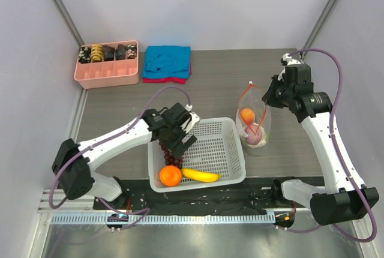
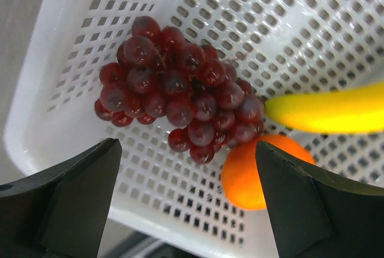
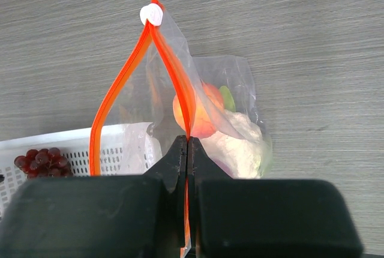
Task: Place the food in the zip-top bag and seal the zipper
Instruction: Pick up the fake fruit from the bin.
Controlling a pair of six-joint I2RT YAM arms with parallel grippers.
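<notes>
Grapes (image 2: pixel 180 96) sit at the left side of the basket (image 1: pixel 234 150) under the wide-open left tool (image 2: pixel 187 150), while the right tool (image 3: pixel 188 144) is clamped on the zipper (image 3: pixel 117 99) of the bag (image 3: pixel 237 78) just right of it.

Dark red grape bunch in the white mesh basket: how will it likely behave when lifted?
Probably loose: the dark red grape bunch is many round berries, so it may sag or shift. Glossy skins look slippery. The round orange fruit beside it might get nudged.
</notes>
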